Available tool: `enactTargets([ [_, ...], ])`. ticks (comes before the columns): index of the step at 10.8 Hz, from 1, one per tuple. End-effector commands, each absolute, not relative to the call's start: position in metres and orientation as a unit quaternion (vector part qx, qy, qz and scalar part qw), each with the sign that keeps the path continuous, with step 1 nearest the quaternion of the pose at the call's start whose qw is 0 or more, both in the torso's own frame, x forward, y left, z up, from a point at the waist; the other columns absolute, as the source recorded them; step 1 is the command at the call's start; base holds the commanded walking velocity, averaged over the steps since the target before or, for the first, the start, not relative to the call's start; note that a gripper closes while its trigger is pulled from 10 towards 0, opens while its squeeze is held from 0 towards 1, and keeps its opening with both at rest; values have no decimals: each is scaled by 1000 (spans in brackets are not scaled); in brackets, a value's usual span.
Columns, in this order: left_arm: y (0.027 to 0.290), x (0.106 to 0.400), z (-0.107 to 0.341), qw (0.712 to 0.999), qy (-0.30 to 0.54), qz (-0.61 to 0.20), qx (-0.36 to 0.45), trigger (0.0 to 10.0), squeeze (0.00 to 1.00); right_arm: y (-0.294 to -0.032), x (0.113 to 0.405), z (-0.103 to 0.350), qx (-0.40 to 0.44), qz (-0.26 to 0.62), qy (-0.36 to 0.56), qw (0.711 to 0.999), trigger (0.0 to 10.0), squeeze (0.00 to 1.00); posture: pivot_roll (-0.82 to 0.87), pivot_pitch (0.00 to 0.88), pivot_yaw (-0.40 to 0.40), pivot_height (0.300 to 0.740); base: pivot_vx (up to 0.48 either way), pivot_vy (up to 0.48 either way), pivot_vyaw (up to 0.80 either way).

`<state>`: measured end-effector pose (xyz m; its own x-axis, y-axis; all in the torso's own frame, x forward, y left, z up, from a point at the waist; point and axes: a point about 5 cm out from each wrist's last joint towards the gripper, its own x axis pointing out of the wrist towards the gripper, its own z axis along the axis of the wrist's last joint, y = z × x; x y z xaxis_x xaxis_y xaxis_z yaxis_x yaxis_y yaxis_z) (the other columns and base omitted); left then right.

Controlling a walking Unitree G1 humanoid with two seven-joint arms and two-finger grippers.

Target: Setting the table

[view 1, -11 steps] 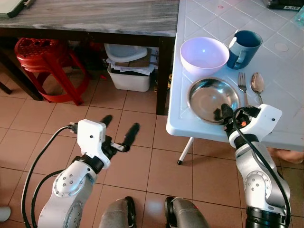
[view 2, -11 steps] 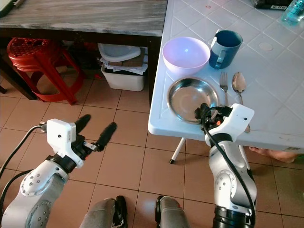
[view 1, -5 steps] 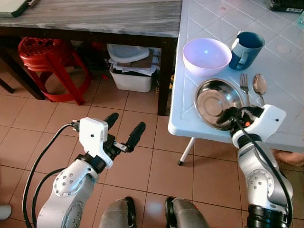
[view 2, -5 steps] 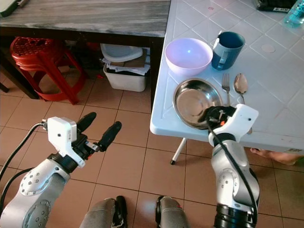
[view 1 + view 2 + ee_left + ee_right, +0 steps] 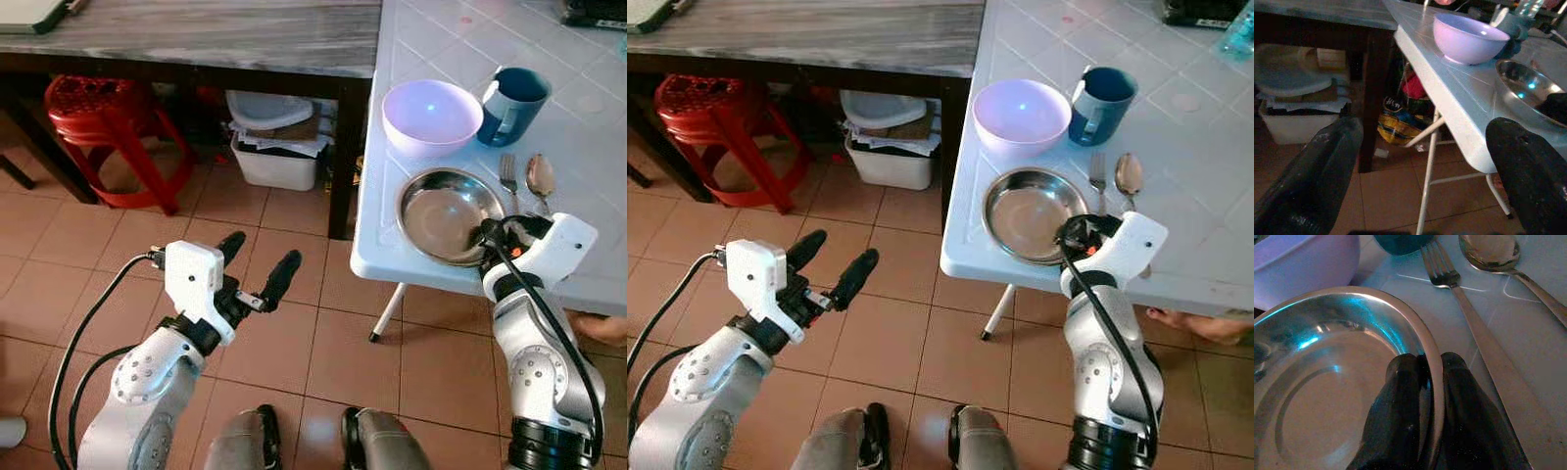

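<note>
Pinching the steel plate point(image 5: 1342, 377) by its thin rim, my right gripper point(image 5: 1425, 369) has one finger inside and one outside. I'd slide it slowly; polished metal slips. It sits on the white tiled bench point(image 5: 598, 147), beside the fork point(image 5: 507, 174). Left gripper point(image 5: 257, 264) hangs with fingers spread.

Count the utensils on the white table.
2: a fork just right of the steel plate, and a spoon right of the fork. The right gripper pinches the plate's rim; its arm may hide their handle ends.
</note>
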<state>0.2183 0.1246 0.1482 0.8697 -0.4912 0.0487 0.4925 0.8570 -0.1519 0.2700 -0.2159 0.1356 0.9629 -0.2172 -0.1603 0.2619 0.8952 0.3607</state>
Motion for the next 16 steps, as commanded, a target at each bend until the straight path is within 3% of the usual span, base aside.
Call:
enactTargets([
  [1,127,218,142,969,13,-237,-72,10000,0,-218,259,105,191,-143,132,962,0,0,-15,192,31,740,0,0,0],
  [3,133,224,132,980,30,-187,-65,10000,0,-217,254,105,174,-143,127,966,0,0,-20,185,31,740,0,0,0],
  [5,131,227,136,979,13,-193,-59,10000,0,-208,256,114,182,-120,101,971,0,0,-32,181,41,740,0,480,0],
  [8,136,242,141,992,-24,-123,-34,10000,0,-200,271,134,158,-91,58,982,0,0,-44,192,22,740,0,480,0],
  [13,133,254,136,994,-43,-99,-22,10000,0,-191,269,142,71,-59,-4,996,0,0,-62,72,19,740,141,409,0],
  [16,132,265,136,993,-56,-99,-15,10000,0,-189,273,147,43,-55,-37,997,0,0,-70,22,25,740,442,0,0],
])
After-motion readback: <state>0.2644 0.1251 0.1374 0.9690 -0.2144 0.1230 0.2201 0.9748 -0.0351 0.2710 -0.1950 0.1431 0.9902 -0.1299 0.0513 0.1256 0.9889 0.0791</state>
